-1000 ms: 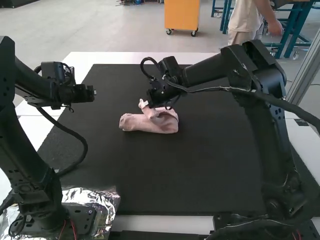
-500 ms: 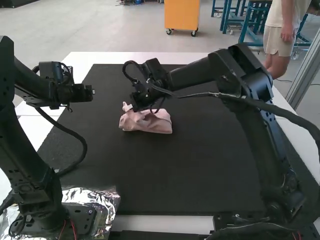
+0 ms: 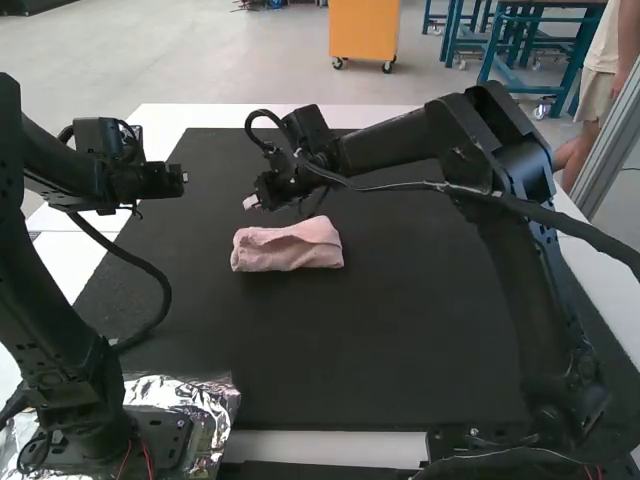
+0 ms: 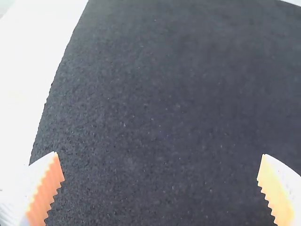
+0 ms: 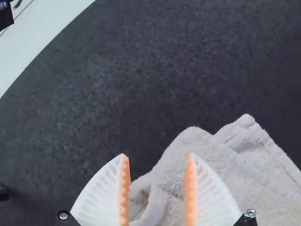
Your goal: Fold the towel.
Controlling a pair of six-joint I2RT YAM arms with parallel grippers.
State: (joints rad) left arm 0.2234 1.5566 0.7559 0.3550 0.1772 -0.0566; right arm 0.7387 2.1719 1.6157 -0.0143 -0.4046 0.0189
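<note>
The pink towel (image 3: 288, 248) lies on the dark mat as a compact folded bundle, longer from side to side. My right gripper (image 3: 252, 202) is just above and behind its left end, apart from it. In the right wrist view, my right gripper (image 5: 157, 179) stands partly open over the towel (image 5: 225, 179), whose loose layers and a curled edge show between and beside the fingers. At the mat's left side is my left gripper (image 3: 184, 178), away from the towel; in the left wrist view my left gripper (image 4: 161, 181) has its fingers wide apart with bare mat between them.
The dark mat (image 3: 380, 340) covers most of the white table (image 3: 270, 116). Crumpled foil (image 3: 205, 405) lies by the left arm's base. The right arm reaches across the mat's back right part, with a cable hanging along it.
My right gripper has moved left, let go of the towel and risen off it. The towel's raised part has dropped, and it now lies flatter. The left arm has shifted slightly left.
</note>
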